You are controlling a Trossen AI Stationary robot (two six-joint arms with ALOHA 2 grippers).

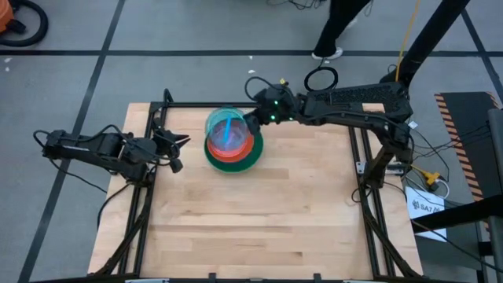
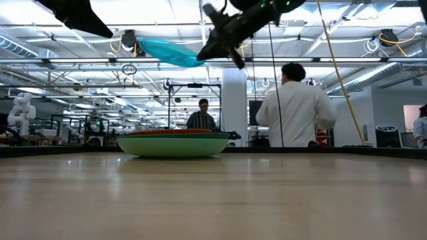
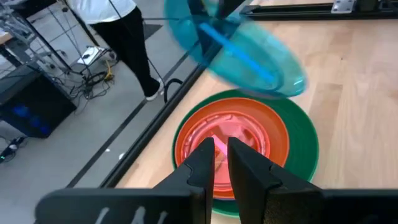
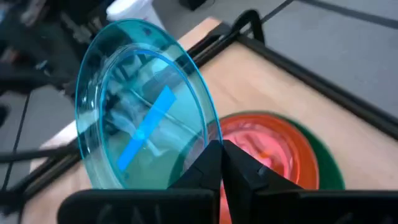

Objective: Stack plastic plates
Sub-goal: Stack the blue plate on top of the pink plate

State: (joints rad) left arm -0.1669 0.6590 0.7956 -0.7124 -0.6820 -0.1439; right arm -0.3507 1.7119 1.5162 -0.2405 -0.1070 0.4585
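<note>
A stack of plastic plates (image 1: 233,153) rests on the far middle of the table: a dark green plate (image 3: 305,143) at the bottom, a red-orange one (image 3: 186,134) on it and a pink one (image 3: 233,134) inside. Any other plates are hidden in the stack. My right gripper (image 1: 253,122) is shut on a translucent blue plate (image 1: 226,130), held high over the stack (image 2: 173,143). My left gripper (image 1: 179,153) hovers just left of the stack, slightly open, holding nothing; in its wrist view the fingers (image 3: 205,158) point at the pink plate. My right gripper (image 4: 219,149) pinches the blue plate's rim (image 4: 208,134) between its two fingers, at the edge toward the table's right. The fingers come from the right and far side, slanting down. The plate (image 2: 167,52) is lifted clear above the stack and tilted, reaching out toward the table's left.
Black frame rails (image 1: 204,104) run along the table's far edge and its sides. A person in a white top (image 2: 297,107) stands beyond the far edge and another (image 2: 202,117) is farther back. Bare wood (image 1: 251,220) fills the near half.
</note>
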